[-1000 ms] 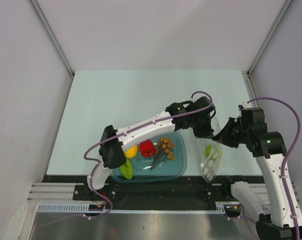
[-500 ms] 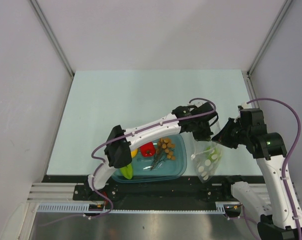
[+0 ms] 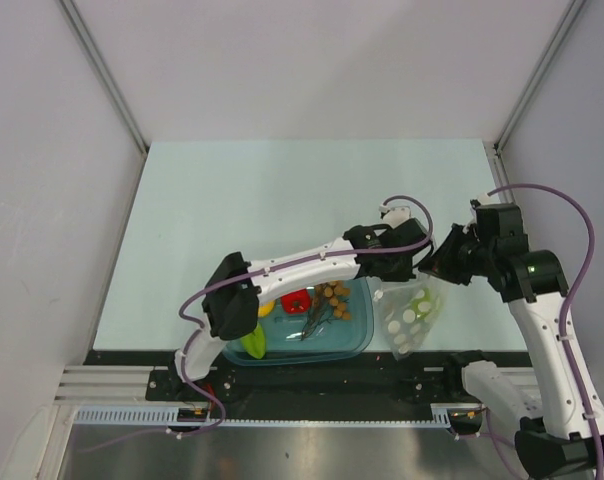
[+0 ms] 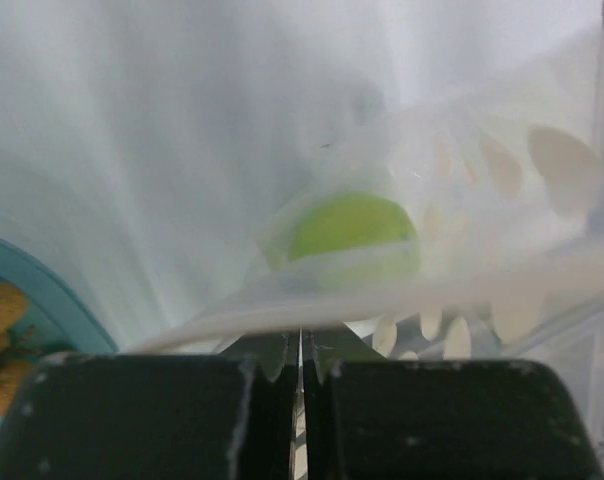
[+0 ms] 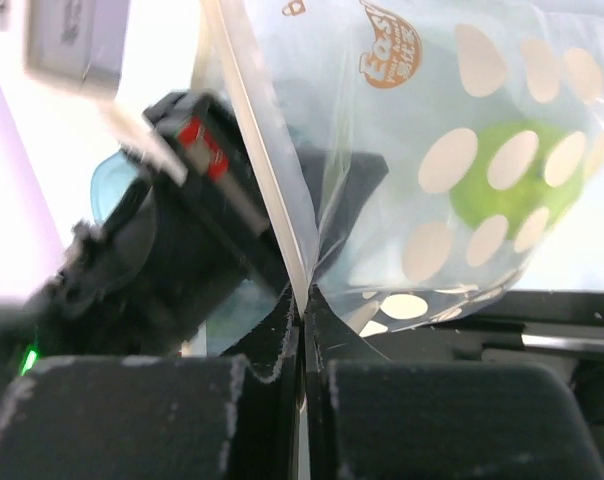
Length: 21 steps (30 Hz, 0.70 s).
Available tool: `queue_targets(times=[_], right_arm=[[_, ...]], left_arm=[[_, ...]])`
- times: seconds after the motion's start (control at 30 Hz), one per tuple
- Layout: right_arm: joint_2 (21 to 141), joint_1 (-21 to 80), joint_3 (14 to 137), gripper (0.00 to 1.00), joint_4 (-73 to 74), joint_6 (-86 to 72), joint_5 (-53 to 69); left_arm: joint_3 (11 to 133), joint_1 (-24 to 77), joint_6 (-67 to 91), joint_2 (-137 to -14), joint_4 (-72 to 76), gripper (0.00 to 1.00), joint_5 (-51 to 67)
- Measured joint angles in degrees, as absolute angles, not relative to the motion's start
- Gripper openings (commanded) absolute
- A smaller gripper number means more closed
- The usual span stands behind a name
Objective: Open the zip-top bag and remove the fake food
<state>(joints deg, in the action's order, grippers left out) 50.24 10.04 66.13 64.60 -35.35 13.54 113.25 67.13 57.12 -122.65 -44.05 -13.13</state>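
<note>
**Top external view.** My left end effector point(image 3: 418, 264) and my right end effector point(image 3: 442, 266) meet almost tip to tip above the right part of the pale mint table point(image 3: 282, 200). A small, clear, crinkly zip-top bag point(image 3: 410, 315) printed with white dots hangs from the point where they meet. Its body lies on the arm-base side of both tips. Finger spacing cannot be read from this view. Beside my left end effector, toward its own arm base, a teal translucent rectangular tub point(image 3: 354, 335) sits on the table. The tub holds a red plastic piece point(image 3: 295, 301), a bunch of orange-brown balls point(image 3: 332, 293) on dark stems, a yellow piece point(image 3: 266, 309) and a yellow-green piece point(image 3: 252, 343).

**Left wrist view.** The fingers point(image 4: 182, 420) of my left end effector are pressed together, with only a hairline slit between them. The thick top strip of the zip-top bag crosses directly over the tips, and bag film is pinched in the slit. A rounded green fruit point(image 4: 347, 235) sits inside the bag just beyond the tips. The tub rim and some of the orange-brown balls show at the lower left.

**Right wrist view.** My right end effector is likewise clamped fully closed. It grips the edge strip of the zip-top bag, which rises straight up from the tips. The dotted bag wall spreads up and to the right of the tips, with the green fruit behind it. The black body of my left end effector lies just beyond the strip, to the left.
</note>
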Motion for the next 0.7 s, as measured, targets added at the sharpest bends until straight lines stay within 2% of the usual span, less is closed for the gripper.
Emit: queue_targets(times=[0.17,0.27,0.3,0.4,0.7], right_arm=[[53.2,10.1,69.1,0.0,62.4,-34.5,14.6],[52.5,10.1,69.2,0.0,61.8,-34.0,14.9],[51.9,10.1,68.8,0.0,61.6,-33.8,14.9],[49.3,9.7,65.3,0.0,60.8,-33.5,14.9],[48.0,7.5,60.1,0.0,62.3,-32.3,14.9]], left_arm=[[112.7,67.2,52.6,-119.1,-41.4,0.03,-16.3],[111.8,67.2,51.1,-117.1,-39.2,0.12,-16.2],[111.5,67.2,50.6,-116.8,-38.4,0.18,-15.9],[110.8,67.2,48.9,-116.9,-36.6,0.24,-15.0],[110.4,66.5,44.3,-121.4,-33.9,0.24,-12.8]])
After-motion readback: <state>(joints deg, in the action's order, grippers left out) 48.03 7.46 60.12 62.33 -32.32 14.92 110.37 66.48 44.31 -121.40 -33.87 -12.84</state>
